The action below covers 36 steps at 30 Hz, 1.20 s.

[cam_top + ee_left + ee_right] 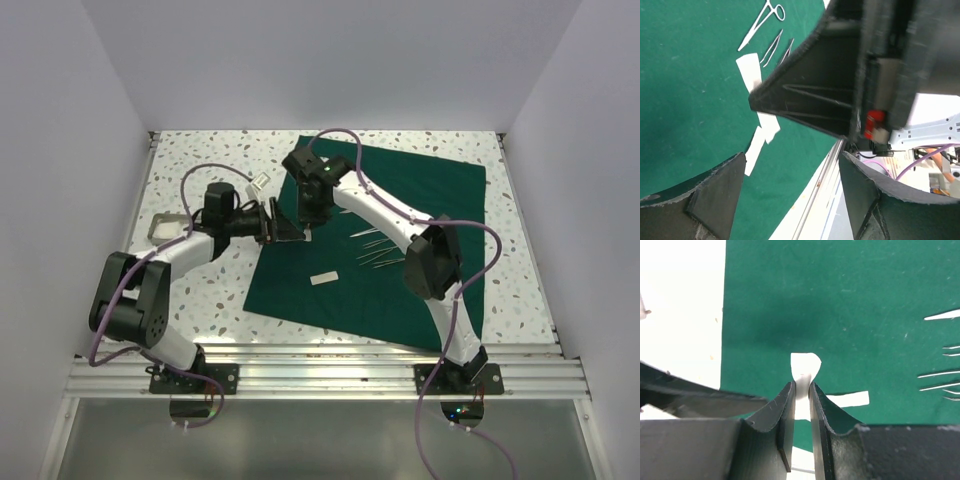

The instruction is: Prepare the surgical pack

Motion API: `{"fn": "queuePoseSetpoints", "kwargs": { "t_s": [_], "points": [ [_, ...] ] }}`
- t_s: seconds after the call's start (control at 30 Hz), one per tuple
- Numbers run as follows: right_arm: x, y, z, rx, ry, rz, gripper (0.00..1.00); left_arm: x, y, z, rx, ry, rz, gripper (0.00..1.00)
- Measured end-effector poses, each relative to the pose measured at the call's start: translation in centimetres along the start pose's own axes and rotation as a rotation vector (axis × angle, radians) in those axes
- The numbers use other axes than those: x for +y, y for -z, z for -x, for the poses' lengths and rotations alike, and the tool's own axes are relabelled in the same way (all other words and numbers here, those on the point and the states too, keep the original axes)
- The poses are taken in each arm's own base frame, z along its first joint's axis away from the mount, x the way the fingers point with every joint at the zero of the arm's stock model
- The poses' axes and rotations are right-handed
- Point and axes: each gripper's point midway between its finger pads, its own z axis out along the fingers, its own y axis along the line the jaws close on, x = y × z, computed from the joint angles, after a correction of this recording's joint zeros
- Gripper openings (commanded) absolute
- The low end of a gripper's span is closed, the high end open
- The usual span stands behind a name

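Note:
The dark green drape (400, 200) lies spread flat on the table. My right gripper (801, 386) is shut on a white gauze piece (804, 365) and holds it just above the drape's left part. A second gauze strip (325, 278) lies flat on the drape nearer the front. Thin steel instruments (375, 250) lie in a row at the drape's middle, ring-handled forceps (762, 22) among them. My left gripper (792, 195) stands open with nothing between its fingers, close beside the right gripper (307, 226). The shiny metal tray (165, 226) sits off the drape at the left.
The speckled table (200, 290) is bounded by white walls at the back and sides. An aluminium rail (330, 370) runs along the near edge. The right arm's forearm (390, 215) crosses above the drape, and purple cables loop over both arms.

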Motion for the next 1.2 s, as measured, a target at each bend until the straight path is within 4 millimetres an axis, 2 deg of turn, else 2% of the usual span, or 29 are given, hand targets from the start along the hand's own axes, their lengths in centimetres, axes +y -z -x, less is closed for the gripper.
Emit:
{"fn": "queuePoseSetpoints", "kwargs": {
  "t_s": [0.3, 0.63, 0.77, 0.83, 0.87, 1.1, 1.2],
  "points": [
    [0.3, 1.4, -0.4, 0.007, -0.01, 0.048, 0.2, 0.0, -1.3, 0.9, 0.01, 0.001, -0.017, 0.58],
    [0.2, 2.0, -0.4, 0.002, -0.014, 0.062, 0.2, 0.4, -2.5, 0.3, 0.042, 0.015, -0.023, 0.49],
    [0.0, 1.7, -0.6, 0.007, -0.016, 0.057, 0.2, 0.5, -2.8, 0.1, 0.052, 0.022, -0.024, 0.37],
    [0.0, 1.6, -0.7, 0.009, -0.017, 0.057, 0.19, 0.4, -2.9, 0.1, 0.052, 0.023, -0.025, 0.29],
    [0.0, 1.6, -0.7, 0.008, -0.017, 0.057, 0.19, 0.4, -2.9, 0.2, 0.052, 0.022, -0.026, 0.22],
    [0.0, 1.6, -0.7, 0.006, -0.02, 0.061, 0.2, 0.4, -3.1, 0.2, 0.056, 0.022, -0.027, 0.13],
    [0.1, 1.6, -0.6, 0.005, -0.021, 0.065, 0.2, 0.5, -3.1, 0.2, 0.057, 0.025, -0.026, 0.02]
  ]
}}
